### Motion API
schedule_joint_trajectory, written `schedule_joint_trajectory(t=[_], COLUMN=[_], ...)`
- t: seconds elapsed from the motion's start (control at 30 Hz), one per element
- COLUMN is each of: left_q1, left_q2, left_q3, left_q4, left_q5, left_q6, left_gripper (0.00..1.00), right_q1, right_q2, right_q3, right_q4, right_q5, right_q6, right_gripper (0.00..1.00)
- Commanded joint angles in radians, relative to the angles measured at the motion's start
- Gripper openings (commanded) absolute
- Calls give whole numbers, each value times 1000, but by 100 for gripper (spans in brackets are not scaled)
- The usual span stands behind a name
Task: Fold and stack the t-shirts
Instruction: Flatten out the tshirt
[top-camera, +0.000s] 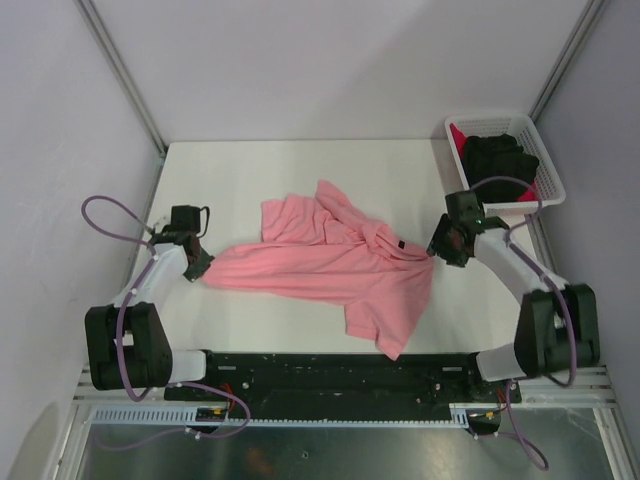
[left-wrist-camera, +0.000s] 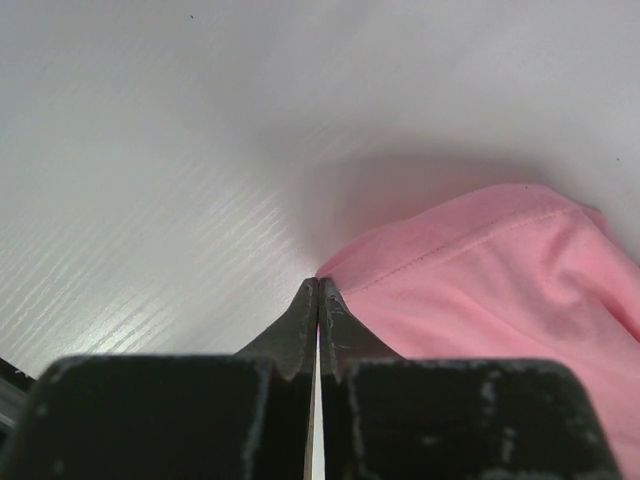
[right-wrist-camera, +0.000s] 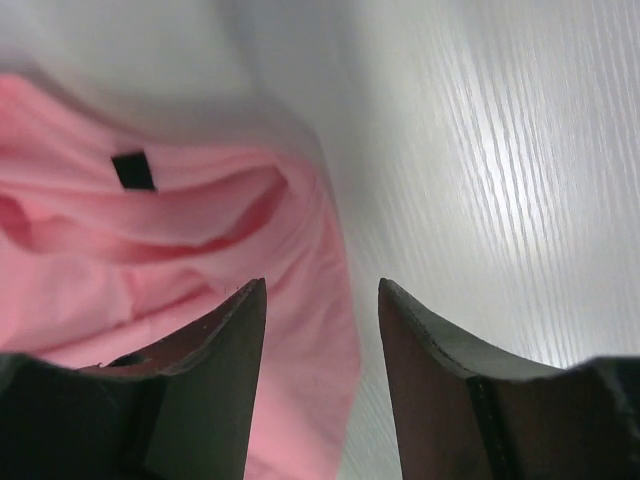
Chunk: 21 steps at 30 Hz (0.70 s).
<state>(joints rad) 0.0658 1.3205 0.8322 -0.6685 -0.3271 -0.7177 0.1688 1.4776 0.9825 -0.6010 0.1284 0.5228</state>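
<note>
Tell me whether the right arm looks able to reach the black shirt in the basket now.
Probably yes. The right gripper is open and empty, the basket stands close beyond it, and the black shirt lies uncovered on top.

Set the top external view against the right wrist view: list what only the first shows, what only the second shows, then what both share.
Only top external: a white plastic lattice basket holding a black t-shirt and a bright red t-shirt, both arms, and the left gripper at the left tip of the salmon-pink cloth t-shirt.
Only right wrist: the right gripper seen close, jaws plainly open, one finger before cloth, the other before bare table.
Both: that pink t-shirt, its dark neck label, the white table.
</note>
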Motion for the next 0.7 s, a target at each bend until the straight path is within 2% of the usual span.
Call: schedule_joint_trajectory(t=[0.0,0.2,0.43,0.67], left_q1=[8,9,9,9], left_q2=[-28,-30,-28,-32], left_q3=[-4,-8,-17,-16], left_q4=[5,10,16,16], left_q5=[9,23,22,16], left_q6=[-19,-22,-19,-19], left_gripper=[0,0,0,0], right_q1=[6,27,89,139], right_q2=[-169,-271,-212,-162], right_q3=[-122,-273,-304,-314], right_q4=[-62,-42,30,30], right_q5=[-71,-114,-152,-80], right_q6=[61,129,179,207], right_gripper=[52,50,49,47])
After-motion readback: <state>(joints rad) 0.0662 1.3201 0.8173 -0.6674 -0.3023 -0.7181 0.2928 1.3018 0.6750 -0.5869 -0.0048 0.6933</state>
